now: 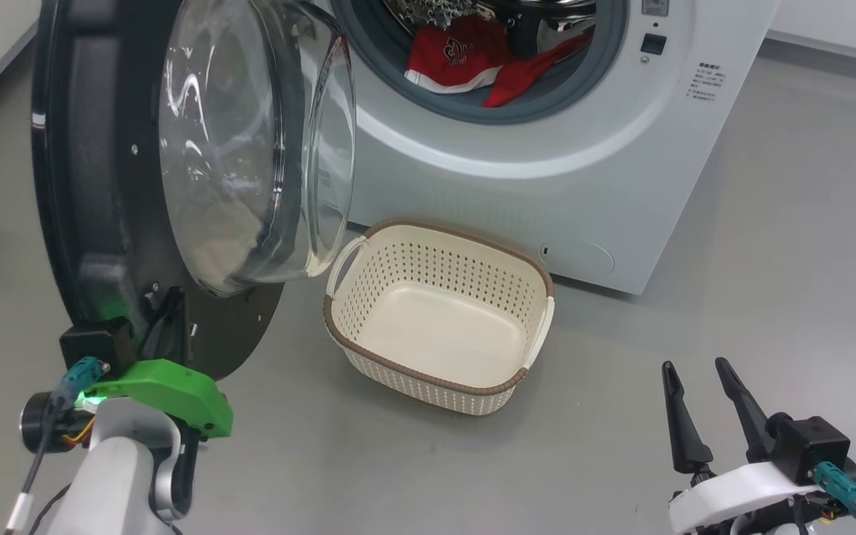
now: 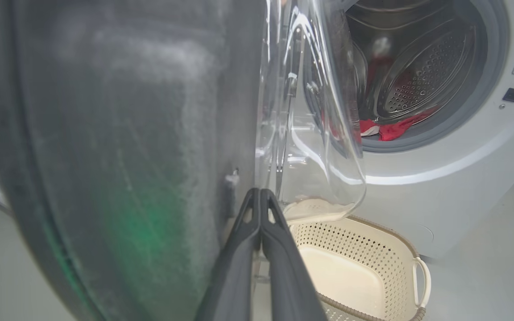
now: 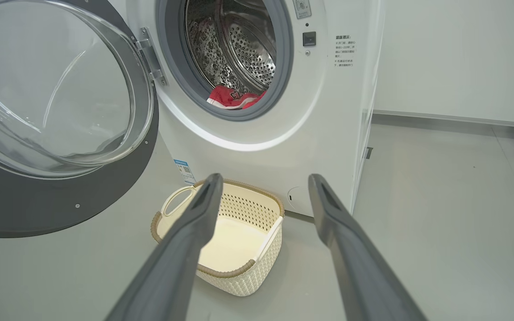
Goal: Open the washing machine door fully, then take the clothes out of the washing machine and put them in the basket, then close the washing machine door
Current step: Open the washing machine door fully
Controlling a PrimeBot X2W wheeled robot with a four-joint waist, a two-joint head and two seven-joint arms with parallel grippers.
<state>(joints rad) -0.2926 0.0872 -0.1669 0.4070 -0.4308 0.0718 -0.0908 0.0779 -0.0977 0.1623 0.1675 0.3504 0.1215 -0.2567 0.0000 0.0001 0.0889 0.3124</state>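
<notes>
At the upper left of the head view, the washing machine door stands swung wide open, with both claws low in the frame.

The washing machine fills the upper right of that view, and the red and white clothes lie in the mouth of its drum at the top centre. The cream basket sits on the grey floor in the middle of the frame, just in front of the machine, with nothing in it. In the left wrist view the left claw has its fingers pressed together with nothing between them, right by the door's dark inner face below the glass bowl; whether it touches the door I cannot tell. At the lower right, the right claw is spread wide and holds nothing.
</notes>
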